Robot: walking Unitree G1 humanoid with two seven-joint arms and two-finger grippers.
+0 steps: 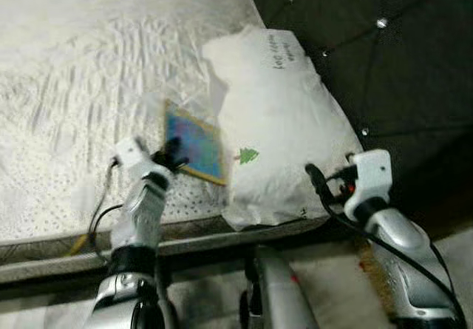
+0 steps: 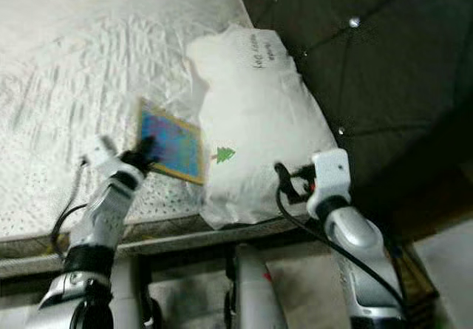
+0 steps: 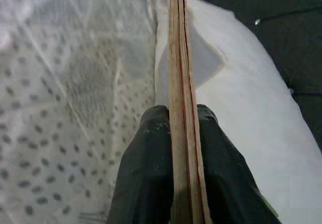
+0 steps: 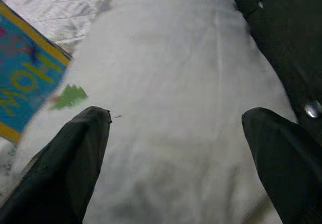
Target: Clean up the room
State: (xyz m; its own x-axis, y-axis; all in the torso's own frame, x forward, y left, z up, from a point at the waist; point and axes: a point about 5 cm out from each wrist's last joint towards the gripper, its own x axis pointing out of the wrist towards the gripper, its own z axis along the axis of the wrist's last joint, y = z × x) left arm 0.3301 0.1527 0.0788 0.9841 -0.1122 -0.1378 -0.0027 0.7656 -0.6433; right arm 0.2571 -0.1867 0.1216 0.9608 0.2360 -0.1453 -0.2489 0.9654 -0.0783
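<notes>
We are gripping the book point(image 1: 194, 141) by its edge with our left pincer point(image 1: 171, 154), near the bed's point(image 1: 66, 107) front edge, against the white pillow point(image 1: 277, 114). Our right pincer point(image 4: 176, 148) is hovering wide open over the pillow's front corner.

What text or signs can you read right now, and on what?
"HOW", yellow letters seen upside down, on the blue book clamped in the left tool.
Handwritten dark marks on the white pillow: too blurred to read.
Green tree-shaped sign on the pillow: a picture, no words.
</notes>
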